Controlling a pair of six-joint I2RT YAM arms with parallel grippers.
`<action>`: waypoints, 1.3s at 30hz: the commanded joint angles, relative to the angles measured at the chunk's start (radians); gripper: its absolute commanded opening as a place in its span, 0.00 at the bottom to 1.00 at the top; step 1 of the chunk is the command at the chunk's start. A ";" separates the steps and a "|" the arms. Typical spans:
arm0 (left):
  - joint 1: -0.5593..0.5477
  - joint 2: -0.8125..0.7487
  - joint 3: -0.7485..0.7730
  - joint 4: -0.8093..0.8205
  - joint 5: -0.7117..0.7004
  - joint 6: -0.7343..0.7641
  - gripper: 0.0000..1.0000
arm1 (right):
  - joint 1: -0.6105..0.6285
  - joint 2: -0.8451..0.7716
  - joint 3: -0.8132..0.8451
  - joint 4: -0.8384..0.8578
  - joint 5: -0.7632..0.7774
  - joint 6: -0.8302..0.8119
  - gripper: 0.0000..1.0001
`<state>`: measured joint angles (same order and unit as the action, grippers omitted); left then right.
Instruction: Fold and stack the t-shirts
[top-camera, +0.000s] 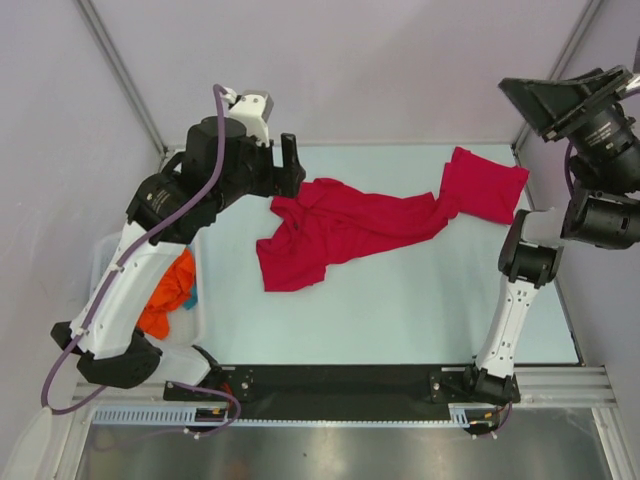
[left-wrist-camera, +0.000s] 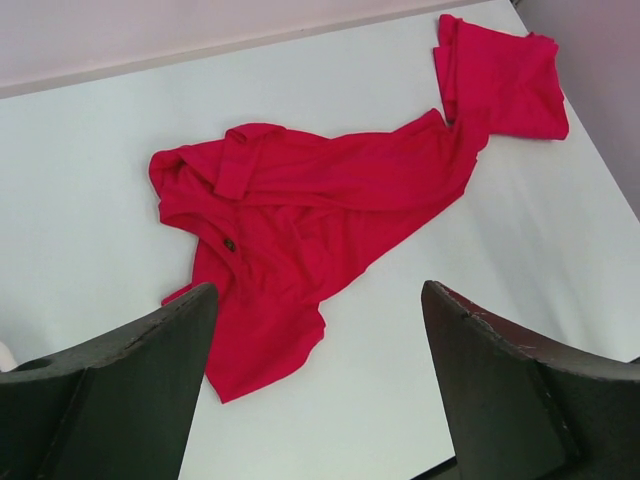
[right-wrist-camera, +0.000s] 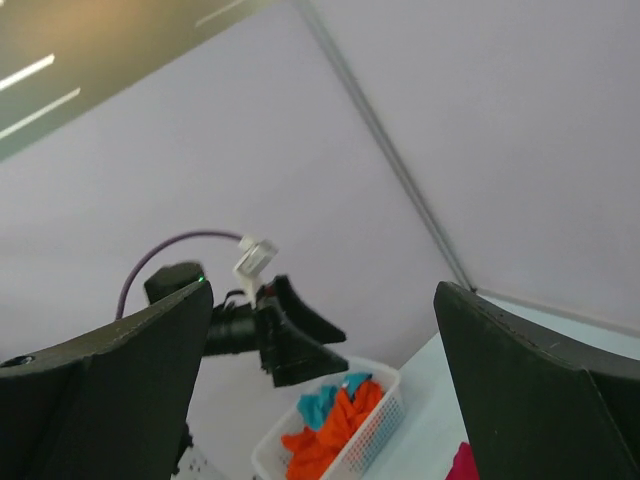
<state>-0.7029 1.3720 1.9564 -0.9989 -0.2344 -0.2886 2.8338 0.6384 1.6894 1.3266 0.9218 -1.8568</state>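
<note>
A crimson t-shirt (top-camera: 330, 230) lies crumpled in the middle of the pale table, one end stretching right to a flatter, folded red piece (top-camera: 487, 185) at the back right; I cannot tell if that is a second shirt. Both show in the left wrist view, the crumpled shirt (left-wrist-camera: 300, 220) and the folded piece (left-wrist-camera: 505, 80). My left gripper (top-camera: 290, 165) hangs open and empty above the shirt's back left end (left-wrist-camera: 320, 290). My right gripper (top-camera: 545, 100) is raised high at the right, open and empty (right-wrist-camera: 325, 290), aimed leftwards. A red edge (right-wrist-camera: 462, 465) shows below it.
A white mesh basket (top-camera: 105, 255) stands off the table's left edge, holding orange cloth (top-camera: 170, 290) and some teal cloth; it also shows in the right wrist view (right-wrist-camera: 385, 385). Walls close the back and sides. A black strip runs along the near edge.
</note>
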 joint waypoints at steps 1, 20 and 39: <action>-0.020 0.021 0.061 -0.004 -0.029 -0.018 0.88 | 0.119 0.021 0.108 0.286 0.028 -0.228 1.00; -0.026 0.088 0.099 -0.015 -0.026 -0.011 0.88 | 0.021 1.050 1.331 0.287 -0.592 -0.737 1.00; -0.049 0.114 0.130 -0.024 -0.026 0.005 0.88 | 0.326 1.023 1.392 0.309 -0.487 -0.788 1.00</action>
<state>-0.7441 1.4910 2.0319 -1.0279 -0.2581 -0.2878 3.1271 1.6100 3.0962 1.3582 0.3244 -1.9720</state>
